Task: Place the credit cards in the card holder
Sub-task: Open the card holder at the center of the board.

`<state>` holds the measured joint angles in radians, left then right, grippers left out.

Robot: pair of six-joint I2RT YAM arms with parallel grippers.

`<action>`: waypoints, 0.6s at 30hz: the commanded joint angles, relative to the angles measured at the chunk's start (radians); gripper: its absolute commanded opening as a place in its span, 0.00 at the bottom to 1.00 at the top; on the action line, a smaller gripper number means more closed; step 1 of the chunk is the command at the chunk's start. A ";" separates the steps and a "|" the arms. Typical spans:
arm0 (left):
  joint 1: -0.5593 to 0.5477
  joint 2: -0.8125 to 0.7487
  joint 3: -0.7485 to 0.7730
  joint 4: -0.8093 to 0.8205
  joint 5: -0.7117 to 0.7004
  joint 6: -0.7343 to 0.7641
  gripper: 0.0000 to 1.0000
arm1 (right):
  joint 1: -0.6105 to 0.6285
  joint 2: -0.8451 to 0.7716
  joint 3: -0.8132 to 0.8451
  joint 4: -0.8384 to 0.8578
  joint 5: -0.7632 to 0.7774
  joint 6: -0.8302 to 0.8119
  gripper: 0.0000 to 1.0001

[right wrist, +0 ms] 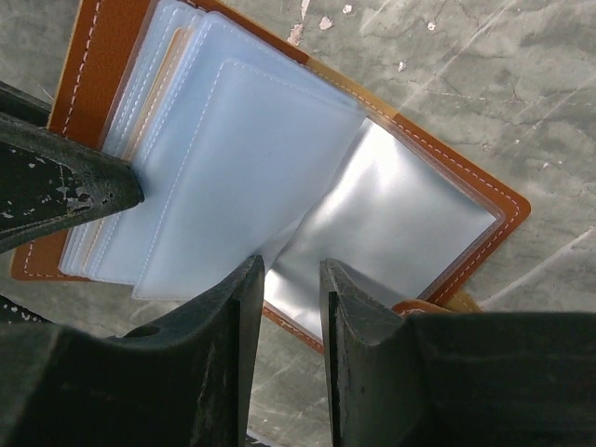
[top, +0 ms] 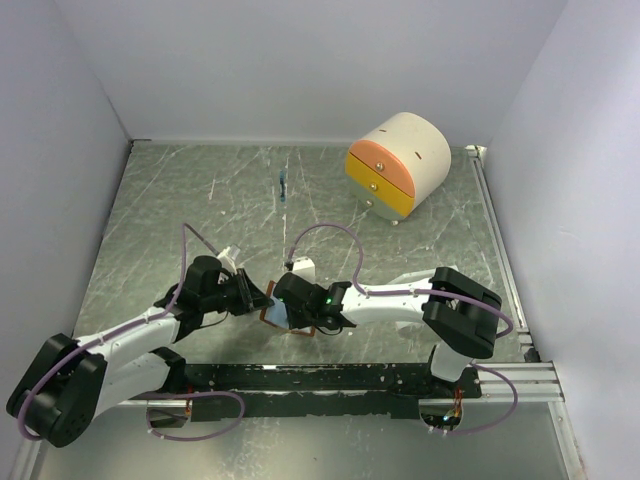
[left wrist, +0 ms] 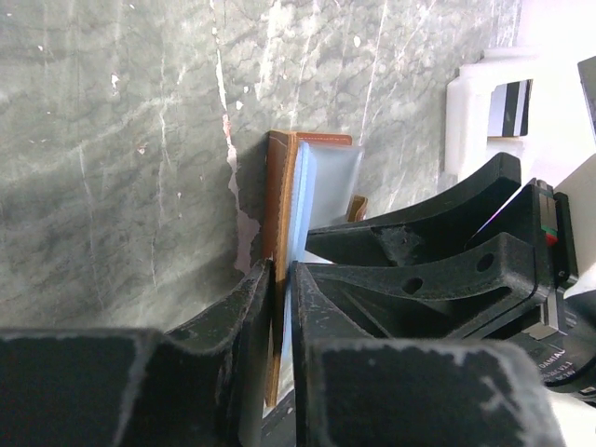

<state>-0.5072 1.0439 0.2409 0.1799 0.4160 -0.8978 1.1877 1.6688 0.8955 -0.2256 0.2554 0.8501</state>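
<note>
The card holder [top: 283, 316] lies open on the table between the two arms, brown leather with pale blue-grey sleeves [right wrist: 251, 158] fanned out. My left gripper [left wrist: 282, 270] is shut on the card holder's left cover [left wrist: 282, 186], with the leather edge pinched between its fingers. My right gripper [right wrist: 291, 270] is down at the middle fold. Its jaws stand a little apart. In the top view the left gripper [top: 255, 295] and the right gripper [top: 300, 305] meet at the card holder. The credit cards do not show clearly; I cannot tell whether any sits inside the sleeves.
A cream-and-orange rounded drawer box [top: 398, 163] stands at the far right. A thin bluish piece [top: 284, 188] lies at the far middle; I cannot tell what it is. White walls close the table on three sides. A black rail [top: 330, 378] runs along the near edge.
</note>
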 commanded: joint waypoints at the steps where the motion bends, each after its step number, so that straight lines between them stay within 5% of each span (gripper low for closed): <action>1: -0.007 0.013 -0.024 0.047 0.039 -0.003 0.15 | 0.004 -0.012 -0.014 0.010 0.018 0.009 0.31; 3: -0.007 0.009 -0.024 0.048 0.040 -0.003 0.07 | 0.003 -0.012 -0.012 0.007 0.019 0.007 0.31; 9: -0.007 -0.039 0.015 -0.026 0.022 0.024 0.07 | 0.004 -0.021 0.008 -0.001 0.017 -0.002 0.31; 18: -0.007 -0.141 0.270 -0.473 -0.183 0.190 0.07 | 0.004 -0.168 0.021 0.010 -0.017 0.001 0.43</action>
<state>-0.5079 0.9554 0.3744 -0.0826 0.3508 -0.8043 1.1877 1.5986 0.8967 -0.2329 0.2356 0.8490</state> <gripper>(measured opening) 0.091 0.407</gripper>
